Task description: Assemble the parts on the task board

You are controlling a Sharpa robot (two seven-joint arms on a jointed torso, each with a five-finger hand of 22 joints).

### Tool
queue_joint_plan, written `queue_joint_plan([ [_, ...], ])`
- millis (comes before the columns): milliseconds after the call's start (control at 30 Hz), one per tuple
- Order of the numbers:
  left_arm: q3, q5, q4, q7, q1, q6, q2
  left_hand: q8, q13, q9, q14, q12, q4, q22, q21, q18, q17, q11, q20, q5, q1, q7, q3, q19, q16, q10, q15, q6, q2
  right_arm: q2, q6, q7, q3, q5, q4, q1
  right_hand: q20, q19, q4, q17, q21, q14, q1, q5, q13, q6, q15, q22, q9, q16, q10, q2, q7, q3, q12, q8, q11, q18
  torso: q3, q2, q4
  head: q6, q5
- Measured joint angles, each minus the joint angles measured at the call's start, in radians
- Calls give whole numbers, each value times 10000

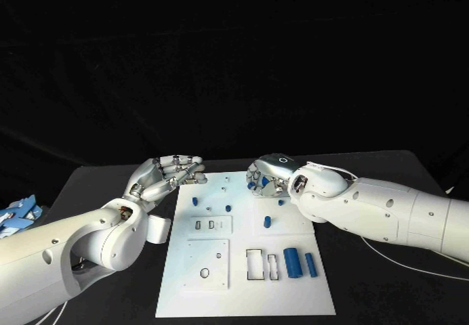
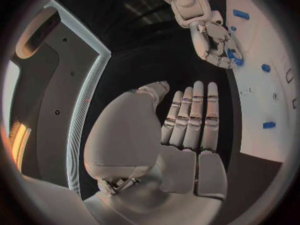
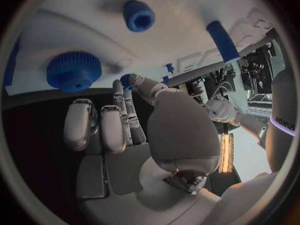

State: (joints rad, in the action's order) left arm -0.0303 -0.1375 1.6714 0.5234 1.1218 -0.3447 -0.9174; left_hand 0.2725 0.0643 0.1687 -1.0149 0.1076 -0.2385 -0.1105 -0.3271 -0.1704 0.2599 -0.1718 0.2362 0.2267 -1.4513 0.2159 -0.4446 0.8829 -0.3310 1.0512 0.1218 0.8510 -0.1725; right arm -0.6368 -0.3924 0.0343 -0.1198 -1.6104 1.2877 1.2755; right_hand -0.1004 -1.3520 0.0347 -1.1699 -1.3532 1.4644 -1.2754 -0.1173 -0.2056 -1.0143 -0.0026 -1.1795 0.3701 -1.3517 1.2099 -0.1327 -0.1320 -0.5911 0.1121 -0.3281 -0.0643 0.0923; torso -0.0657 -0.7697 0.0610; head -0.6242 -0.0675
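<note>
The white rectangular task board [image 1: 245,284] lies mid-worktop [image 1: 391,298]. The right hand [image 1: 271,177] pinches a small blue part [image 2: 232,55] over the board's far edge. The left hand [image 1: 164,177] hovers beside the board, fingers [image 2: 196,110] partly curled, together, holding nothing.

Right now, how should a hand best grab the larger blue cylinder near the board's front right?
Grip the larger cylinder across its middle, coming from above. It lies flat on the board, long axis running front to back, and a thinner cylinder lies close on its right, so probably pinch its long sides carefully.
</note>
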Motion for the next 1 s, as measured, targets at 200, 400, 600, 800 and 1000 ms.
queue_joint_plan([
  [200,0,70,-34,-22,0,0,-7,-22,0,-4,0,-2,27,0,0,0,5,0,0,0,0,0,-27,0,0,0,0,0,0,375,-526,117,34,274,-250,8,0,0,-29,33,-1,-14,40,14,-35,7,-14,33,0,0,0,40,5,-29,0,-12,0,0,-9,-13,0,26,28],
  [400,0,130,-49,-34,1,0,-1,-22,0,-4,0,-2,27,-1,0,0,5,0,0,0,0,0,-27,0,0,0,0,0,0,816,-899,221,57,530,-681,18,0,1,-41,33,-1,-14,41,-47,-37,21,-14,19,0,0,-1,42,15,-41,-2,-13,-1,0,-27,-46,11,75,14],
  [600,0,166,-67,-39,1,0,15,-22,-1,-4,0,-2,27,8,0,0,14,0,0,0,0,0,-27,0,0,0,0,0,0,1326,-1113,277,67,699,-1118,17,0,1,-43,33,-1,-14,41,-47,-37,26,-14,9,0,1,-2,41,13,-41,-3,-13,-2,1,-46,-73,35,65,21],
  [800,0,188,-54,-42,2,0,13,-22,-1,-4,0,-2,27,8,0,1,14,-1,0,0,0,0,-27,0,0,0,0,0,0,1682,-1221,298,68,791,-1525,-5,0,1,-44,33,-1,-15,41,-47,-60,60,-14,8,0,-38,-3,41,12,-40,-16,-55,-3,1,-55,-120,98,63,-18],
  [1000,-1,198,-27,-47,2,0,10,-22,-1,-4,0,-2,56,8,0,0,13,0,0,0,0,0,-55,0,0,0,0,0,0,1903,-1240,320,69,819,-1765,-55,0,1,-44,22,0,-14,38,-47,-60,94,-13,9,0,-38,-3,39,11,-39,-23,-126,-4,1,-63,-171,172,67,-37],
])
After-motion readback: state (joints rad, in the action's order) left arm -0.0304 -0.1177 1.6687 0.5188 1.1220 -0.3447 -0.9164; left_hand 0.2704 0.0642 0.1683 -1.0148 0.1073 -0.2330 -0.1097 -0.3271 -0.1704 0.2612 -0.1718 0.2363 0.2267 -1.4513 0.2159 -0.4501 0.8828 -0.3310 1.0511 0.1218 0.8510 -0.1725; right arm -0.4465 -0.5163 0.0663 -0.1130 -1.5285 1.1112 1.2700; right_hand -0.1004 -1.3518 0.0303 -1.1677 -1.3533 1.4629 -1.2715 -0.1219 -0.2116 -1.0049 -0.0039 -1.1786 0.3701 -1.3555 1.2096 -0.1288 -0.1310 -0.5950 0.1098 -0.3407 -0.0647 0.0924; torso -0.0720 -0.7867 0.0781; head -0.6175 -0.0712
